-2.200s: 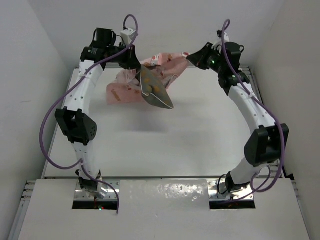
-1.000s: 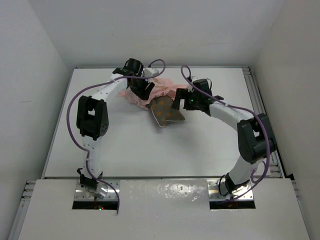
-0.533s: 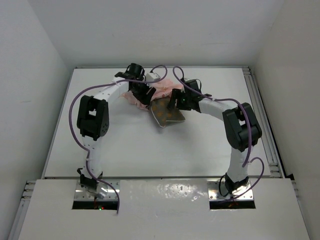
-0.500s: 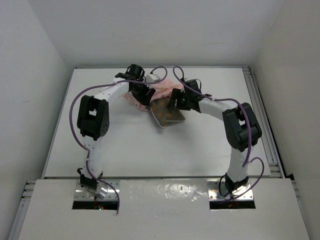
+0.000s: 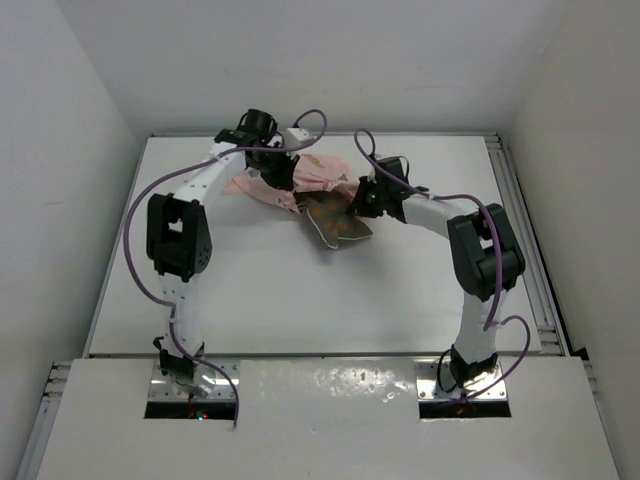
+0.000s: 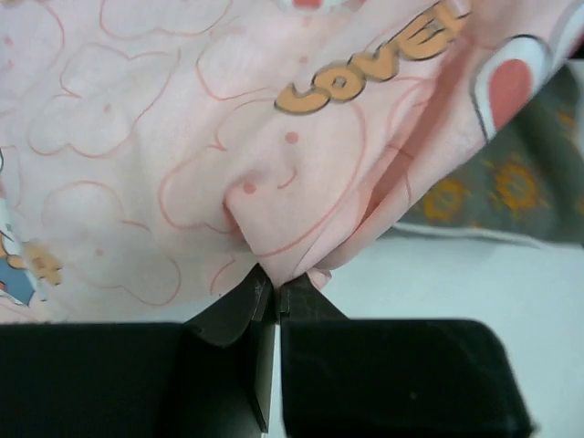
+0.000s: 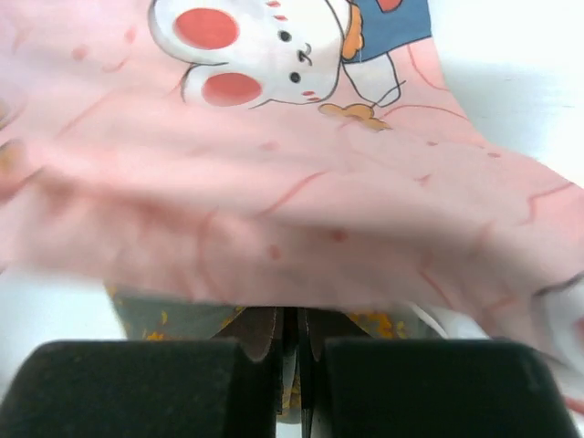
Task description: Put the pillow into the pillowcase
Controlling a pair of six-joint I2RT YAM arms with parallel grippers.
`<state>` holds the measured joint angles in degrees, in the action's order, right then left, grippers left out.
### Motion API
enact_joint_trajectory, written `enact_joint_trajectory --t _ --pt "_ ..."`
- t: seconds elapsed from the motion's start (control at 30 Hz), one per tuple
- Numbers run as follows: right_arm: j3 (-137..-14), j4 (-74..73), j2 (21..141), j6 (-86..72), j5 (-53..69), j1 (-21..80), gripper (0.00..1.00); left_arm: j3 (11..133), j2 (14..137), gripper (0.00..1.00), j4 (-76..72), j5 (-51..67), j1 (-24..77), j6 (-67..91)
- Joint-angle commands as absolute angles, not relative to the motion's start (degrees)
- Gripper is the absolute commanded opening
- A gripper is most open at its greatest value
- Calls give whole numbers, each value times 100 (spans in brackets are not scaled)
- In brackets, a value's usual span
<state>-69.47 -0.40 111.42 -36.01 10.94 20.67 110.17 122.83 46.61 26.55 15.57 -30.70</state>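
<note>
The pink printed pillowcase (image 5: 312, 178) lies bunched at the back middle of the table. The grey-olive pillow (image 5: 340, 222) sticks out of its near side, partly under the cloth. My left gripper (image 5: 277, 176) is at the pillowcase's left end, shut on a fold of the pink cloth (image 6: 274, 182). The pillow (image 6: 511, 192) shows at the right of that view. My right gripper (image 5: 366, 200) is at the pillowcase's right side, by the pillow's far edge. Its jaws stand shut under the draped pillowcase (image 7: 292, 182), their tips hidden by it. A strip of the pillow (image 7: 164, 321) shows below the cloth.
The white table (image 5: 300, 300) is walled at the back and both sides. Metal rails (image 5: 530, 250) run along its right edge. Purple cables (image 5: 140, 220) loop off both arms.
Both grippers came down from holding the pillowcase and pillow in the air to the table. In the last half second the left gripper shifted back and left, stretching the cloth.
</note>
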Motion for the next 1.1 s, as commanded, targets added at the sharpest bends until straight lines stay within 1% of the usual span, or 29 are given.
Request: enact_joint_trajectory --t 0.0,0.03,0.13,0.17,0.2,0.23,0.27,0.3,0.33,0.37,0.4,0.43,0.5,0.57,0.6,0.7,0.77,0.9,1.0,1.03,1.07 --pt "-7154 185 11232 -3648 1116 1934 0 10716 11374 0 4921 3567 1407 -3785" --pt "-7180 176 11241 -3647 1125 1925 0 10714 11330 0 4965 3603 1380 -3892" --pt "-7286 158 11267 -3577 1169 1916 0 10022 11329 0 4782 3420 1292 -3833" --pt "-7321 123 11241 -3516 1195 1925 1 9993 11442 0 4764 3375 1275 -3762" --pt "-7313 123 11206 -3472 1282 1942 15 10019 11513 1 4755 3340 1266 -3657" --pt "-7269 175 11145 -3385 1309 1960 26 10176 11609 10 4772 3305 1240 -3369" --pt "-7190 376 10936 -3236 1310 1986 39 10282 11767 13 4851 3331 1231 -3253" --pt "-6981 500 10803 -3156 1301 2030 59 10379 11803 16 4895 3401 1239 -3165" --pt "-6857 640 10654 -3033 1240 2065 65 10519 11812 23 4913 3532 1257 -3051" --pt "-6734 894 10348 -2841 1187 2100 68 10529 11778 26 4843 3568 1266 -2998" --pt "-6524 983 10206 -2743 1152 2170 70 10521 11734 31 4791 3560 1300 -2980" --pt "-6443 1063 10082 -2646 1073 2197 70 10494 11690 41 4755 3516 1353 -2962" --pt "-6276 1186 9819 -2444 994 2311 70 10459 11532 51 4658 3341 1493 -2962" --pt "-6284 1143 9800 -2365 949 2373 70 10459 11392 54 4710 3244 1608 -3058" --pt "-6310 1108 9835 -2373 941 2390 70 10459 11338 58 4737 3226 1765 -3163" --pt "-6530 958 10080 -2592 932 2391 68 10407 11224 61 4851 3199 2073 -3356" --pt "-6714 853 10186 -2812 949 2347 67 10328 11232 60 4922 3164 2214 -3471" --pt "-6767 949 10309 -3574 1072 2049 67 9986 11320 49 4634 2648 2574 -3638" --pt "-6995 844 10459 -3929 1327 1644 70 9721 11364 49 4219 1856 2672 -3613" --pt "-7118 583 10607 -4024 1353 1548 70 9703 11390 51 4071 1689 2689 -3612" --pt "-7432 415 10695 -4034 1354 1408 71 9712 11408 56 4026 1583 2681 -3612"
